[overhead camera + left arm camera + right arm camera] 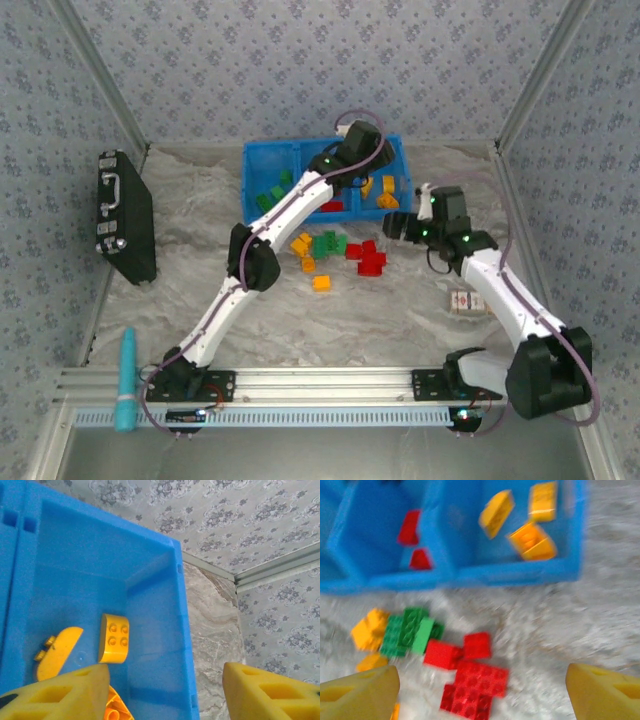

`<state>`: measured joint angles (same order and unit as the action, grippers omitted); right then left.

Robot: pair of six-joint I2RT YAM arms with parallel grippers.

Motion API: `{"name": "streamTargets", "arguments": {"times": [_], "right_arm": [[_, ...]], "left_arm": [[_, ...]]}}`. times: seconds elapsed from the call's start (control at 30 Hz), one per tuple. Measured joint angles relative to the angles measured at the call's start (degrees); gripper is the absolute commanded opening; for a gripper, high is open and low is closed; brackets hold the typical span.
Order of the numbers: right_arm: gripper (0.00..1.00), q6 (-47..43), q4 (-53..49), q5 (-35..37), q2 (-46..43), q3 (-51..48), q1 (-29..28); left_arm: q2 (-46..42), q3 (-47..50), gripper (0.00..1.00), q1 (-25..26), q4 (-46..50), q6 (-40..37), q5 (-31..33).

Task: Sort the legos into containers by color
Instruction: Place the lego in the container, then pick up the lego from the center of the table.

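A marbled grey-white table (pixel 400 330) sits inside walls of flowered blue-grey wallpaper (pixel 300 60), with a metal rail (pixel 330 380) along the near edge. The blue bin (pixel 395 142) stands at the far middle. Its left compartment (pixel 270 195) holds green bricks, the middle compartment (pixel 410 527) red ones and the right compartment (pixel 113 638) yellow ones. More legos (pixel 340 252), red, green and yellow, lie loose in a cluster just in front of the bin. A black case (pixel 125 215) leans against the left wall, a teal tool (pixel 127 380) lies by the rail, and a small box (pixel 463 301) rests beside the right arm, well apart from the bricks. The left gripper (pixel 165 680) hangs over the right compartment with its fingers apart and nothing between them. The right gripper (pixel 482 690) hovers above the loose cluster, fingers spread wide and empty. From above, the left arm crosses the middle compartment and hides part of it. The right wrist view is blurred, so single bricks are hard to tell apart there, and both wrist views cut the fingers off at the bottom edge.
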<state>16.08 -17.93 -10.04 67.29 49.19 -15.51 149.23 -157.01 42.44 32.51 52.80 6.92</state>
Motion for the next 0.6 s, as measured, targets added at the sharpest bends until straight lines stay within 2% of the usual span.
{"name": "streamTargets", "arguments": {"times": [0.1,0.2,0.33,0.43,0.5,0.6], "right_arm": [[0.89,-1.7,-0.7,0.0,-4.3,-4.2,-6.6],[0.89,-1.5,-2.4,0.3,-6.8,-6.5,-11.9],[0.9,2.4,-4.0,1.7,-6.2,-6.6,-19.2],[0.93,6.7,-4.4,2.6,-2.2,-5.3,-25.6],[0.96,9.2,-4.7,4.3,2.8,-2.9,-29.4],[0.99,12.6,-4.9,7.0,10.8,1.3,-33.7]], "left_arm": [[-4.2,0.1,0.71,-1.7,3.5,-5.8,0.0],[-14.0,4.3,0.75,-5.1,7.3,-12.0,0.2],[-36.8,24.0,0.78,-12.1,5.8,-18.7,0.5],[-53.5,39.8,0.81,-18.8,2.6,-21.4,1.2],[-62.3,49.4,0.92,-22.9,1.1,-22.9,0.6],[-70.8,61.1,0.95,-27.6,0.6,-25.7,-0.3]]}}
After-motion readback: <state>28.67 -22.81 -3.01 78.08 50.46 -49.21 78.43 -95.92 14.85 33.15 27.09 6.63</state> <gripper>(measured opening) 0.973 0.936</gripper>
